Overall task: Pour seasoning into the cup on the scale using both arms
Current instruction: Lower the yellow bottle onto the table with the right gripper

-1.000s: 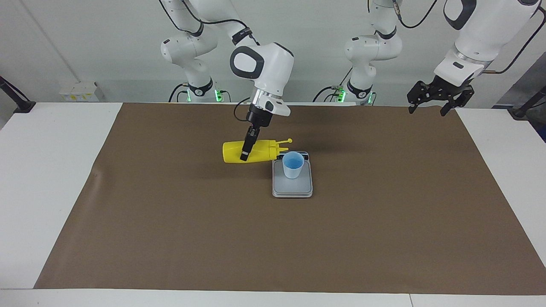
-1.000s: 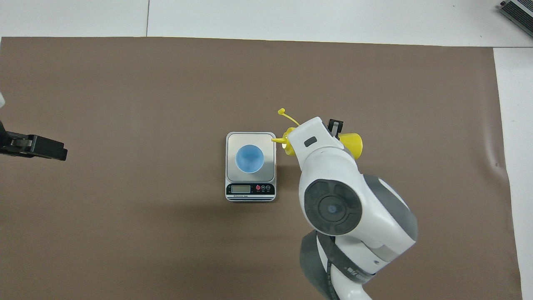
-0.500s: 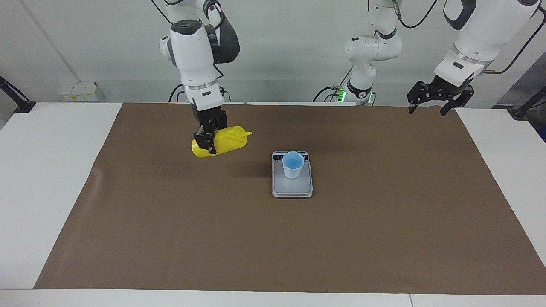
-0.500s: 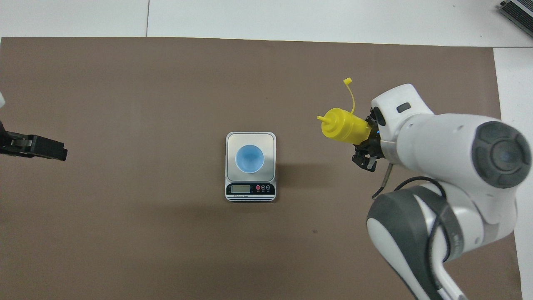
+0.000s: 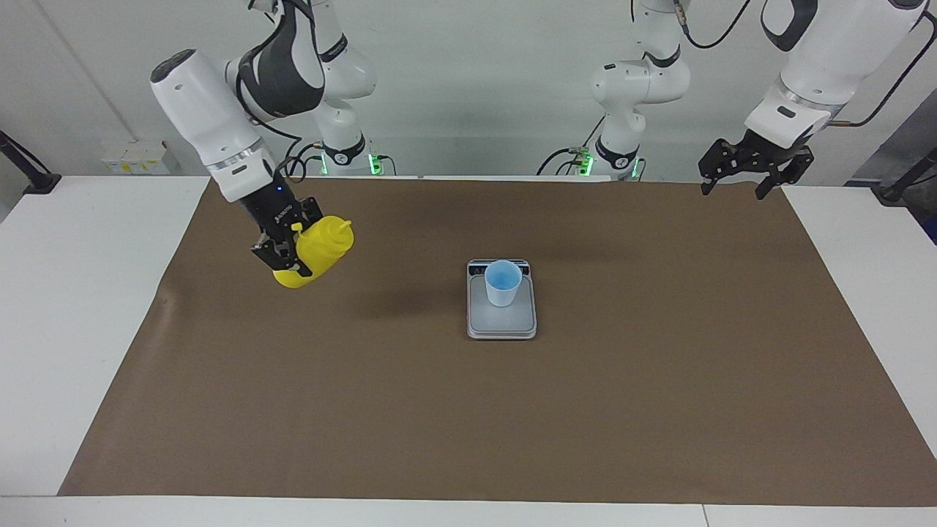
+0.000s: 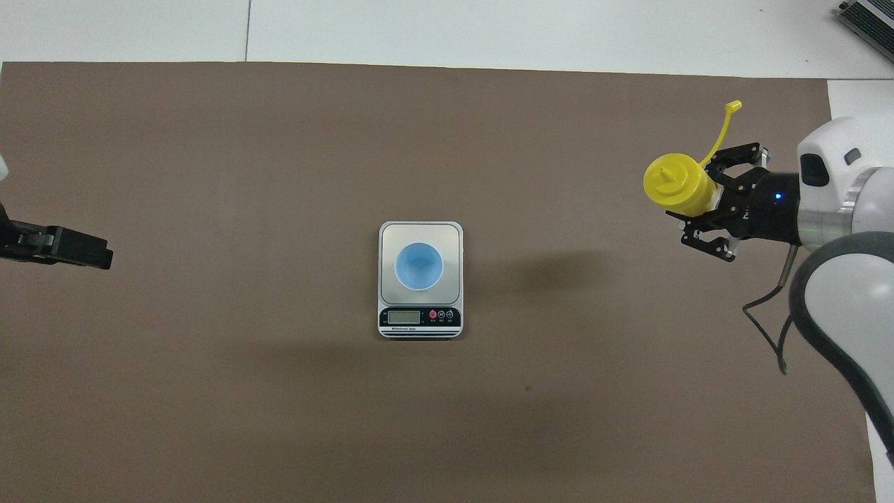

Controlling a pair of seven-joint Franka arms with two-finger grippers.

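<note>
The light blue cup stands on the silver-grey scale in the middle of the brown mat; both also show in the overhead view, the cup on the scale, whose display strip faces the robots. My right gripper is shut on the yellow seasoning bottle and holds it tilted in the air over the mat toward the right arm's end, well apart from the cup. In the overhead view the bottle points its nozzle upward, the cap strap hanging free beside my right gripper. My left gripper waits open and empty.
The brown mat covers most of the white table. My left gripper hangs over the mat's edge at the left arm's end. A grey device lies at the table's corner farthest from the robots.
My right arm has swung the bottle away from the cup toward the right arm's end of the table and turned it from lying sideways to nozzle-up. The left arm has not moved.
</note>
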